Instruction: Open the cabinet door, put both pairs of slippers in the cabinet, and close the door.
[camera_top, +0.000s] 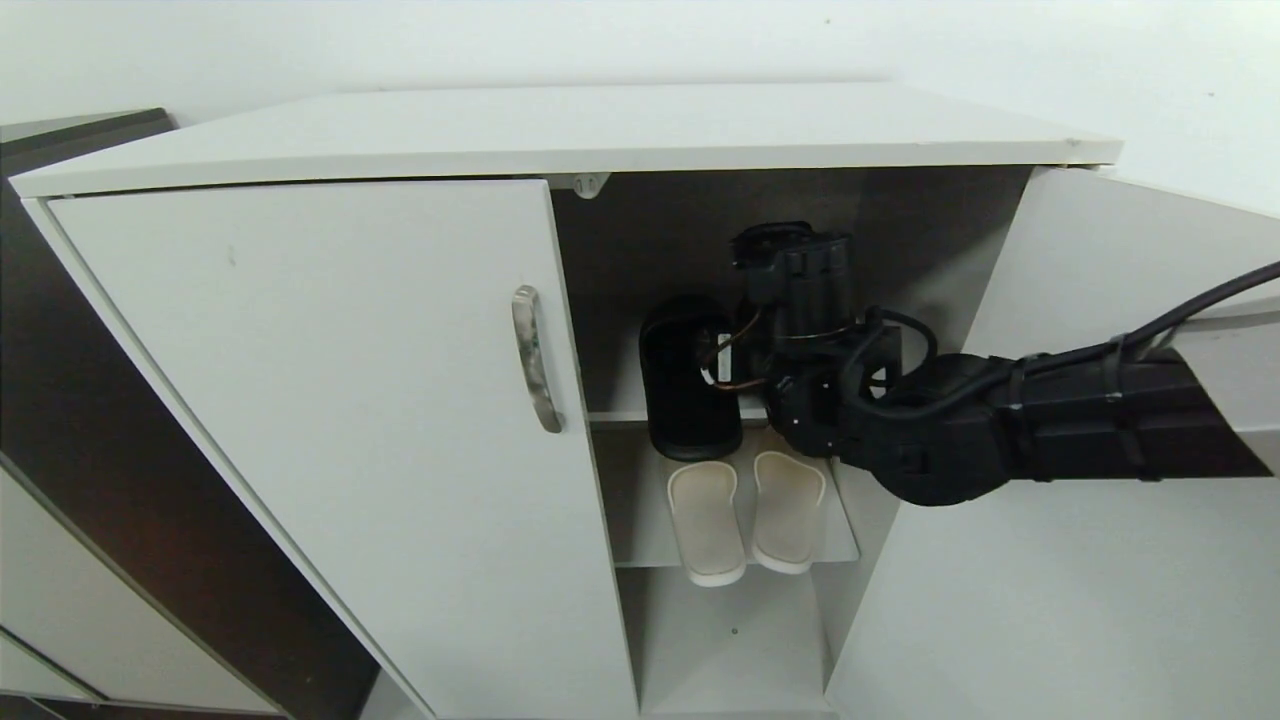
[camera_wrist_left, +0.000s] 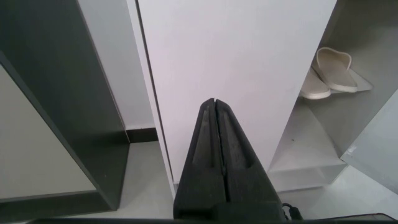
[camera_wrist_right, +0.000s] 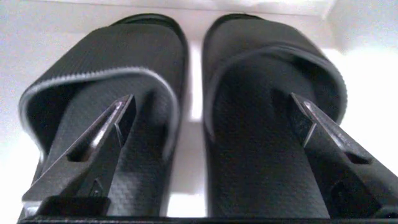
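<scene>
Cabinet (camera_top: 560, 130) has its right door (camera_top: 1050, 600) swung open and the left door (camera_top: 330, 400) shut, handle (camera_top: 535, 358) at its 3 o'clock edge. Black slippers (camera_top: 688, 390) are on the upper shelf. White slippers (camera_top: 705, 520) sit on the next shelf down, at 6 o'clock from the black pair, hanging a bit past the shelf's front edge. The right arm is inside the cabinet. Right gripper (camera_wrist_right: 211, 99) is spread wide, 1 finger over each black slipper's footbed, gripping nothing. Can't tell if they touch. Left gripper (camera_wrist_left: 215, 102) is outside, jaws pressed together on nothing, facing the shut door.
</scene>
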